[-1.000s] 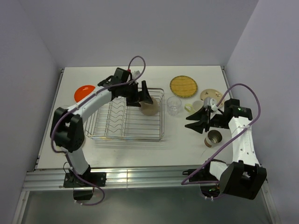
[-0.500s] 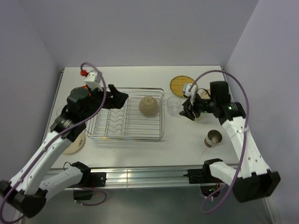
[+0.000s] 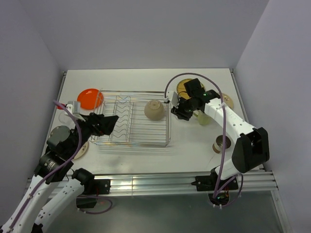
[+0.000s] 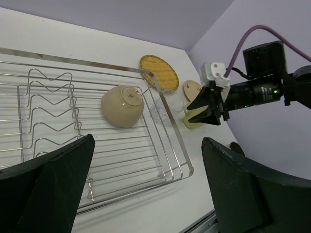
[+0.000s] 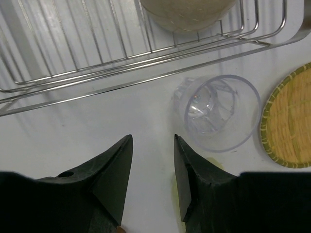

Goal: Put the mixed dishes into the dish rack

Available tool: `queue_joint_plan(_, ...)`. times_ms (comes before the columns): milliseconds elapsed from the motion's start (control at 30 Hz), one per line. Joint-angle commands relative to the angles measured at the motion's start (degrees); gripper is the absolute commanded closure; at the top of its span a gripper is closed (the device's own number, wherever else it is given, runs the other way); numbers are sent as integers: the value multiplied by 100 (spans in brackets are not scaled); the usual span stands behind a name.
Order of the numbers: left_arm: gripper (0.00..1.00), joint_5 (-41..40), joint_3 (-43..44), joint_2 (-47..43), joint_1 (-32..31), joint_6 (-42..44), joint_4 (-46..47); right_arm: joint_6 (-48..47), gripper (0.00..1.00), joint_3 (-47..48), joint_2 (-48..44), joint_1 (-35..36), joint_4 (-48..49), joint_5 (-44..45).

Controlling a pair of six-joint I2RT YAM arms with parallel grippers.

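Since half a second ago, your left arm has drawn back from the rack's far side to its left end. Your right arm has swung in from the right to the rack's right wall, and the bowl has stayed put.

Your left gripper (image 3: pixel 104 122) hangs at the left end of the large silver wire dish rack (image 3: pixel 136 128), its fingers spread wide with nothing between them. The rack sits on the white table (image 3: pixel 146 80) and holds one dish, the round beige bowl (image 4: pixel 122 105). That bowl lies tipped at the right end, past the upright dividers, with its foot ring showing.

Your right gripper (image 5: pixel 152 141) hovers just outside the rack's right wall, fingers a little apart and gripping nothing. The clear plastic cup (image 5: pixel 216 111) stands upright on the table just beside those fingertips, not between them. Its mouth opens upward and you can see its base through it. It sits between the rack's wall and the round yellow woven-pattern plate (image 5: pixel 289 121), which lies flat.

The pale green mug (image 3: pixel 204 118) stands just right of the cup, partly under your right arm, and you cannot see into it. The brown metallic cup (image 3: pixel 222 143) stands upright near the right front, well apart from the rack. The round orange plate (image 3: pixel 90 98) lies flat off the rack's far-left corner.
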Motion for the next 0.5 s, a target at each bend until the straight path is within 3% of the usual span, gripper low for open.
queue_joint_plan(0, 1, -178, -63, -206, 7, -263, -106, -210, 53, -43, 144, 28, 546, 518)
queue_joint_plan(467, 1, 59, -98, 4, 7, -333, 52, -245, 57, -350, 1032, 28, 1389, 914)
